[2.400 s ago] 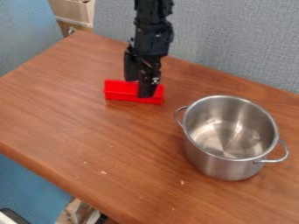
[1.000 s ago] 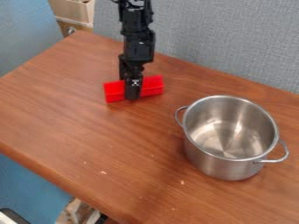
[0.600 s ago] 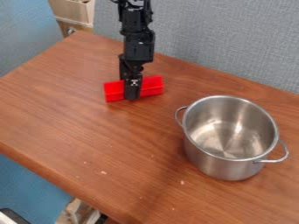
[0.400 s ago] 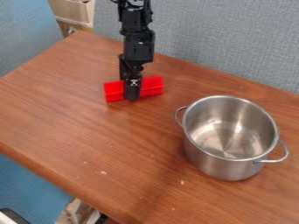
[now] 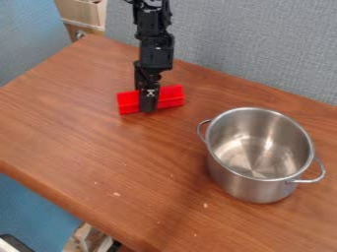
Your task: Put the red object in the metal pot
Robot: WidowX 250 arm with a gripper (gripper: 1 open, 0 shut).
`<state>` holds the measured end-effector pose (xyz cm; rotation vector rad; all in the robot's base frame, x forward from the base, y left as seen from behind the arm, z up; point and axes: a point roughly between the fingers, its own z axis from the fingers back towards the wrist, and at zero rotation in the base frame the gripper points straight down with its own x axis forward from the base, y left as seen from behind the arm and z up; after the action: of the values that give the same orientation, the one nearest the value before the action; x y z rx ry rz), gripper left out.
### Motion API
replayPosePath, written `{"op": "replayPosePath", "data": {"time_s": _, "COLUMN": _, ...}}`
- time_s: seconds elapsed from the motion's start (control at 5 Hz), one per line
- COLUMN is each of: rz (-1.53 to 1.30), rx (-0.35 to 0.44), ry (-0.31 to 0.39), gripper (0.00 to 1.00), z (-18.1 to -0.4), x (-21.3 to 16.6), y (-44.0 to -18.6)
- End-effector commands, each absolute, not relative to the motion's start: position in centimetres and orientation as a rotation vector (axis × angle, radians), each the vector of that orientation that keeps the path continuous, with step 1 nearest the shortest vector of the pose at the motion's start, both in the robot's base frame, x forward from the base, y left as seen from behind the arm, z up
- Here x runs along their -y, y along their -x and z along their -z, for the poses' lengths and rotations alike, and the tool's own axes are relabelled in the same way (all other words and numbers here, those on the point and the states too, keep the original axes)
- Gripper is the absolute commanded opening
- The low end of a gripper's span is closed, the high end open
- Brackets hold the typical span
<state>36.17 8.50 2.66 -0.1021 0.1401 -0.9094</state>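
The red object point(image 5: 128, 99) lies flat on the wooden table point(image 5: 79, 128), left of centre and toward the back. My gripper point(image 5: 149, 98) points straight down over its middle, one black finger in front of the block and the rest behind it, jaws standing wide across it. The block rests on the table and its middle is hidden by the finger. The metal pot point(image 5: 250, 185) stands upright and empty at the right, well apart from the gripper.
A blue-grey wall point(image 5: 250, 39) runs close behind the table's back edge. A beige object point(image 5: 82, 15) sits past the table's far-left corner. The table's front edge point(image 5: 66, 202) slants down toward the lower right.
Since the oldest frame the arm has shifted a little left and rolled, and the block sits slightly turned. Over the last second nothing moved.
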Motion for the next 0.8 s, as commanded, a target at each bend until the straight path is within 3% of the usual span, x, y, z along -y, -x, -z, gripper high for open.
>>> {"op": "replayPosePath", "data": {"time_s": 0.0, "rz": 0.949, "rx": -0.127, "ry": 0.099, "gripper": 0.0, "z": -3.23, "x": -7.78, "y": -36.39}}
{"op": "replayPosePath", "data": {"time_s": 0.6, "rz": 0.987, "rx": -0.135, "ry": 0.118, "gripper": 0.0, "z": -3.75, "x": -6.84, "y": -35.48}}
